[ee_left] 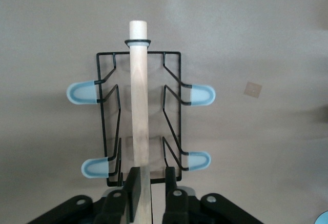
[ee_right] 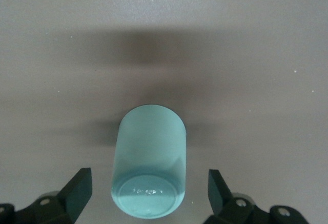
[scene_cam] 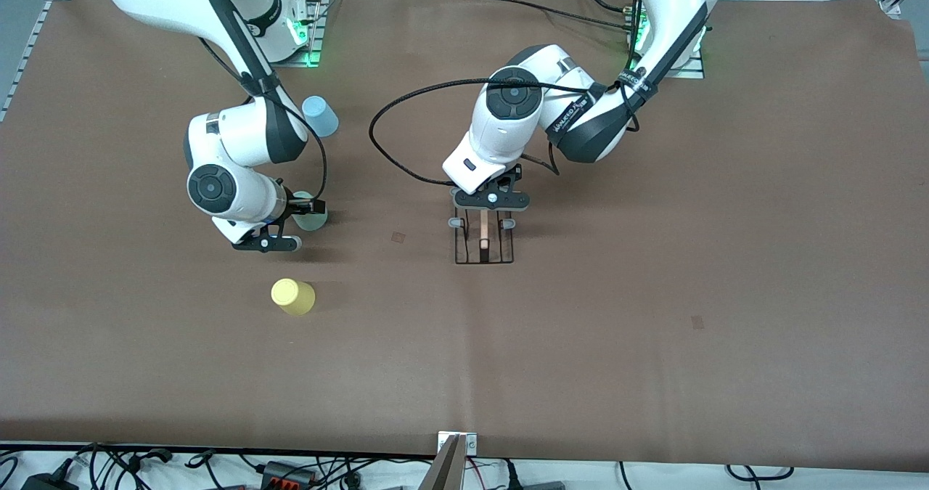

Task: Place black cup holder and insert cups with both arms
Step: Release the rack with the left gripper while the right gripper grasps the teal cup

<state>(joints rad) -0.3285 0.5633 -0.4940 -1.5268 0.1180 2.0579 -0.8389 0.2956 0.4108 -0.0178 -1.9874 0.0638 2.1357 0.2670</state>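
Note:
The black cup holder [scene_cam: 483, 237] stands on the table near the middle. Its wooden rod handle [ee_left: 138, 96] and pale blue prong tips [ee_left: 83, 92] show in the left wrist view. My left gripper [ee_left: 152, 177] is open around the near end of the rod, one finger against it and a gap at the other. My right gripper [ee_right: 148, 180] is open with its fingers wide on either side of the mint-green cup [ee_right: 149, 167], which stands bottom up on the table [scene_cam: 313, 218]. The yellow cup [scene_cam: 293, 296] is nearer to the front camera than the mint one. The light blue cup [scene_cam: 320, 115] is farther.
Brown mat [scene_cam: 653, 294] covers the table. The right arm's elbow hangs over the spot between the blue and mint cups. A black cable loops beside the left arm's wrist [scene_cam: 385, 149]. Small marks dot the mat [scene_cam: 697, 322].

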